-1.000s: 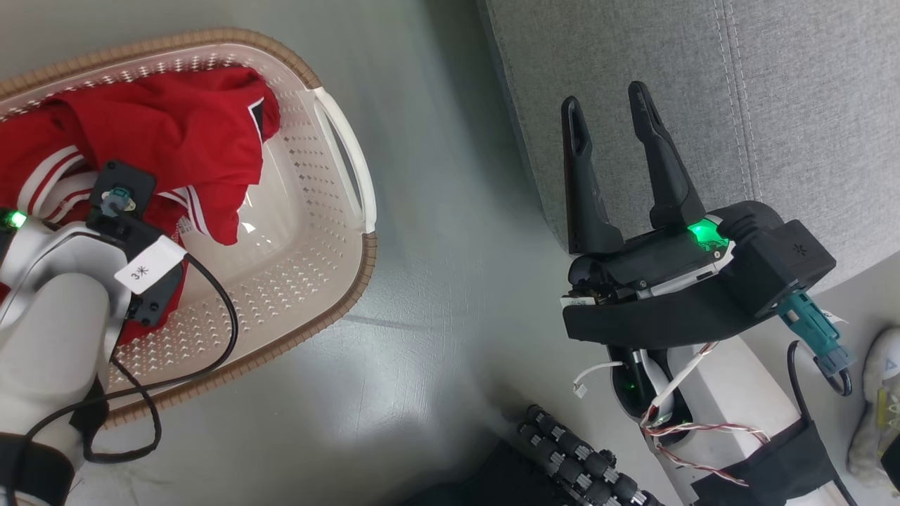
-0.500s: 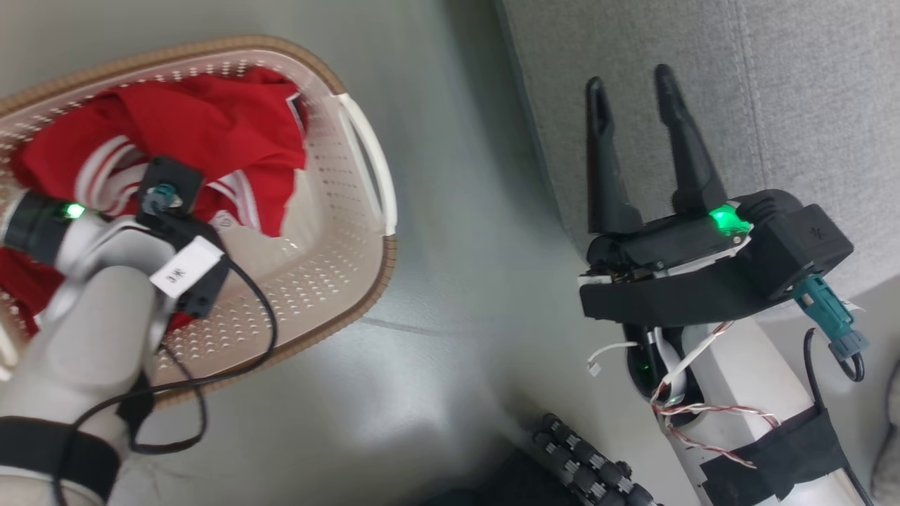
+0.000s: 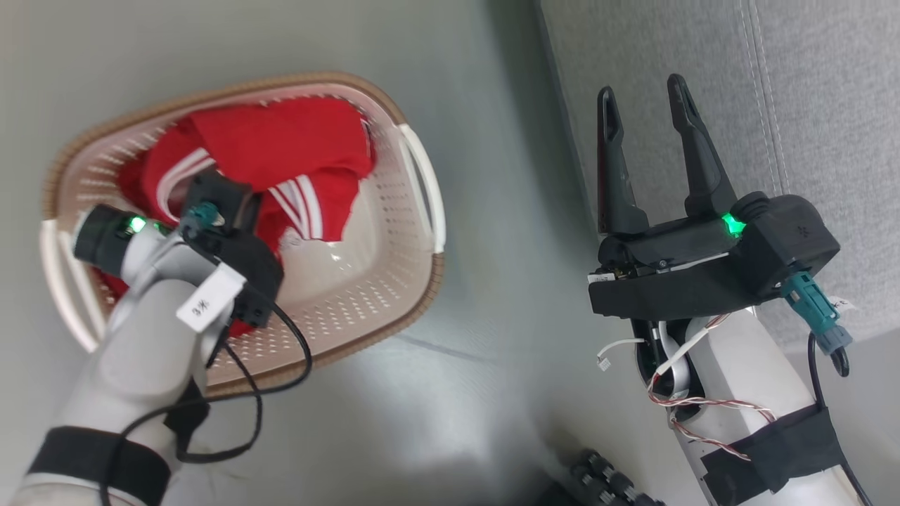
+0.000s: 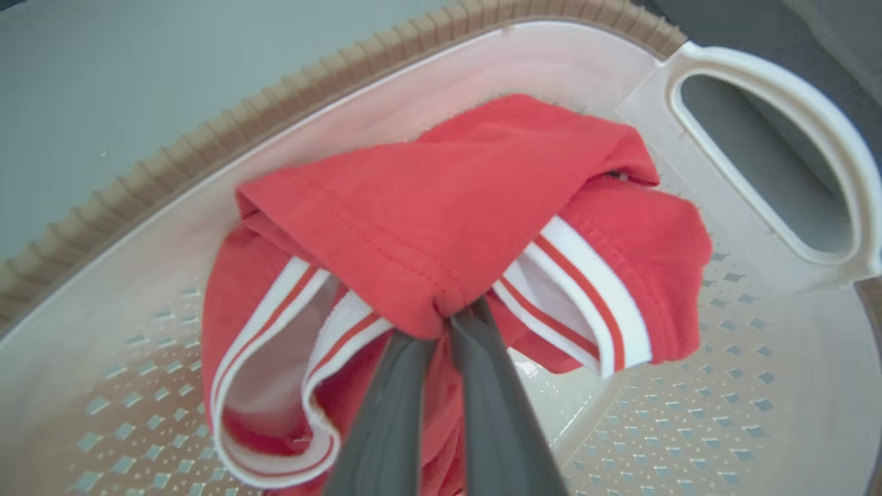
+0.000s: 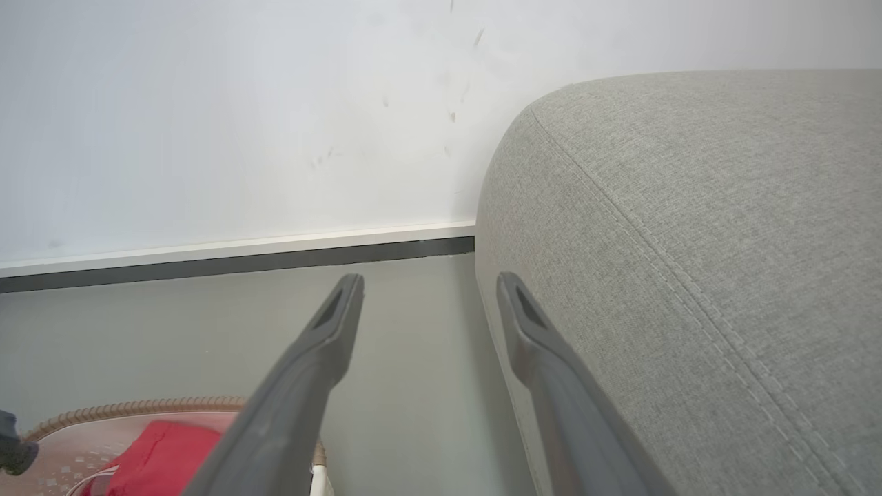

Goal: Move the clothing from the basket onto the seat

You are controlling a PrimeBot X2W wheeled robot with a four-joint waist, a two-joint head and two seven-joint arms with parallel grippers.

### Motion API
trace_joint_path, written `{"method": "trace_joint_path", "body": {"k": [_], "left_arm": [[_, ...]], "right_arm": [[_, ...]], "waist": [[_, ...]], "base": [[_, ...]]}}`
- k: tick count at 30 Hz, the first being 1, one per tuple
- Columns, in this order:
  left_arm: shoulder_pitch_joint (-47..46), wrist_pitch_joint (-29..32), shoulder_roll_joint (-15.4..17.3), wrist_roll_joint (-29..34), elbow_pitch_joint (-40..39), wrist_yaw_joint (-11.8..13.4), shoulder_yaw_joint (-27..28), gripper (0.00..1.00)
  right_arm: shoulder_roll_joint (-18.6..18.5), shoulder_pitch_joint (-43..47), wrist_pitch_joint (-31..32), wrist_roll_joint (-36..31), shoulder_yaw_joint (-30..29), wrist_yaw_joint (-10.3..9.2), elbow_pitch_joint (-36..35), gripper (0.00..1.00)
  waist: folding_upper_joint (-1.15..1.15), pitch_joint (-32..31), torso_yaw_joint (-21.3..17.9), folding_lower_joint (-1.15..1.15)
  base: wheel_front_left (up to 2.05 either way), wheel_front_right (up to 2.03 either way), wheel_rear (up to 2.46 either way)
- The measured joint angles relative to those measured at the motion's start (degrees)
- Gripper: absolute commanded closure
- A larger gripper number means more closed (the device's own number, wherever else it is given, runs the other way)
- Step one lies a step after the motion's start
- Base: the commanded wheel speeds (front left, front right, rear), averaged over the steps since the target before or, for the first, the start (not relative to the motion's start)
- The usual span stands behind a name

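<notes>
In the cream perforated basket [image 3: 394, 281] on the floor lies the bright red clothing [image 3: 281, 144] with white stripes. My left gripper [image 4: 444, 318] is shut on a fold of the red clothing [image 4: 448, 207], and striped cuffs hang on both sides above the basket's floor [image 4: 744, 393]. In the head view the left wrist covers its fingers. My right gripper [image 3: 641, 86] is open and holds nothing, beside the front edge of the grey seat [image 3: 815, 91]. In the right wrist view the right gripper [image 5: 431, 279] points along the seat's rounded side [image 5: 689, 207].
Grey floor [image 3: 492, 295] separates the basket from the seat. A white wall with a dark baseboard [image 5: 234, 260] runs behind them. The basket's white handle [image 4: 851, 165] faces the seat. A black ribbed part [image 3: 605, 478] shows at the bottom edge.
The head camera has shifted, so basket and seat sit further right and lower in the picture. My left arm has raised the red fabric a little.
</notes>
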Motion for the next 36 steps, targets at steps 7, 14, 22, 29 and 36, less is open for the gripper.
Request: {"method": "trace_joint_path", "body": {"k": [7,14,22,29,36], "left_arm": [[2.2,-3.7,-2.1,-1.7,-0.4,-0.5,0.6,1.00],[4.8,-5.5,-4.9,-5.2,-1.0,-1.0,2.4,1.00],[8.0,-6.7,-6.0,-8.8,-2.9,-1.5,4.8,1.00],[11.1,-7.2,-6.1,-11.5,-6.0,-1.5,6.4,1.00],[13.8,-7.4,-6.3,-12.3,-10.5,-2.0,7.5,1.00]], "right_arm": [[-1.1,0.6,0.0,-0.8,-0.3,0.00,2.0,0.00],[-2.9,2.6,0.0,-0.9,-1.1,0.27,4.2,0.00],[-3.7,4.4,0.0,-0.9,-1.3,1.12,6.7,0.00],[-4.6,6.7,0.0,-0.8,-1.5,2.04,8.3,0.00],[-5.0,9.2,0.0,-0.5,-1.6,2.80,9.5,0.00]], "waist": [[0.00,-4.3,2.6,0.00],[-0.01,-9.1,5.2,0.00],[0.00,-15.1,8.4,0.00],[-0.01,-20.5,10.8,-0.01],[-0.01,-25.4,12.9,0.00]], "base": [[0.00,0.00,0.00],[0.00,0.00,0.00],[0.00,0.00,0.00],[0.00,0.00,0.00],[0.00,0.00,0.00]]}}
